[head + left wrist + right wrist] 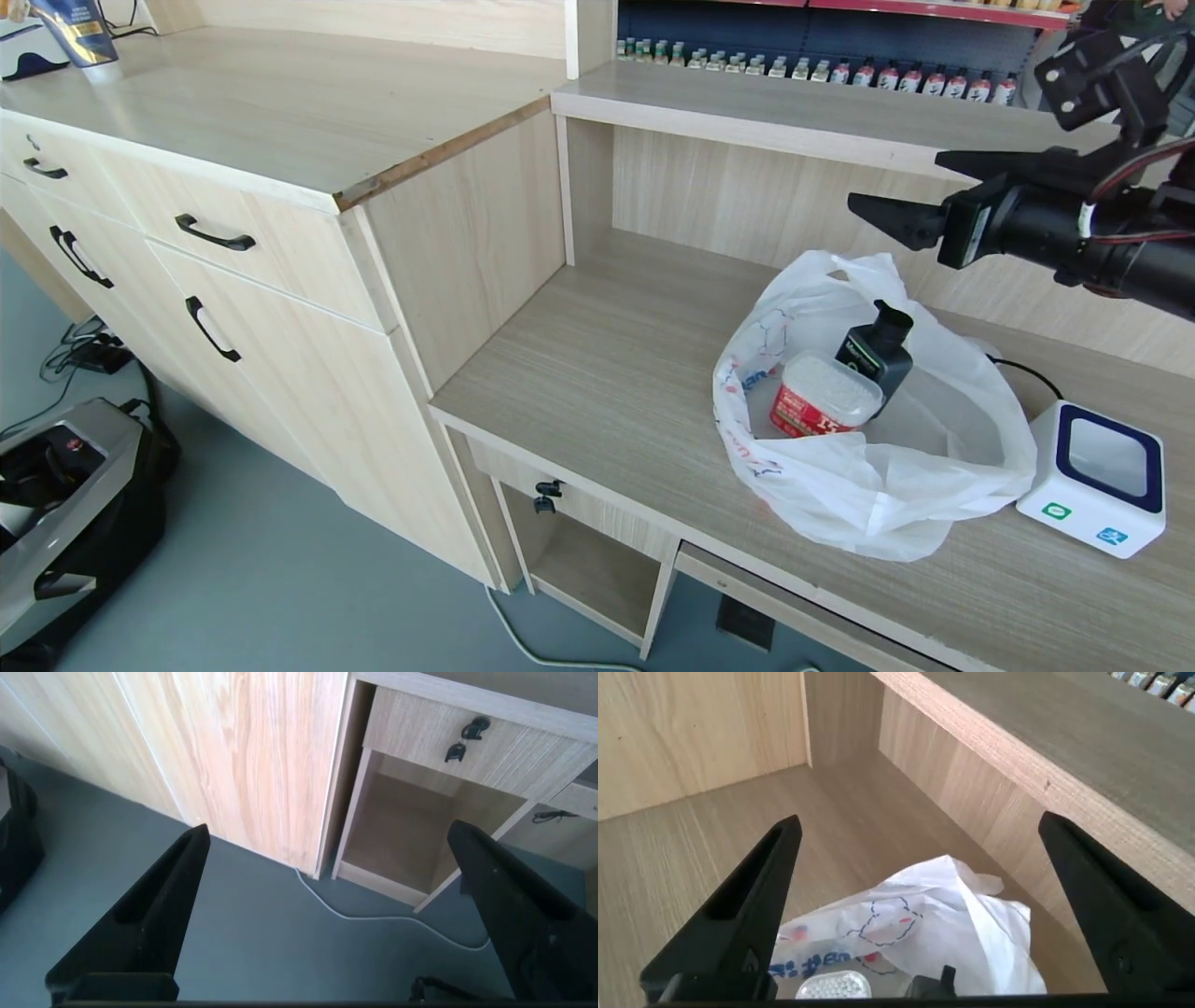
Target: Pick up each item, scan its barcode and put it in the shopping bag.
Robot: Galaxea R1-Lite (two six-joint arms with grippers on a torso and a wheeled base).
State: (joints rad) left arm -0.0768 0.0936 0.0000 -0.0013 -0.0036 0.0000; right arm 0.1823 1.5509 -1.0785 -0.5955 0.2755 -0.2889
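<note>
1. The shopping bag [943,467] lies open on the counter [607,373], just beside the white scanner [1097,476]. Inside it a black bottle [878,350] leans against a red-and-white tub [822,397].
2. The right hand [896,182] hangs above the bag's far side. Its arm comes in roughly level from the right, and its fingers are spread wide and empty.
3. The left hand [327,835] sits low, pointing nearly level above the grey floor [262,915] before the cabinet front [252,756], with its fingers spread wide and empty.
</note>
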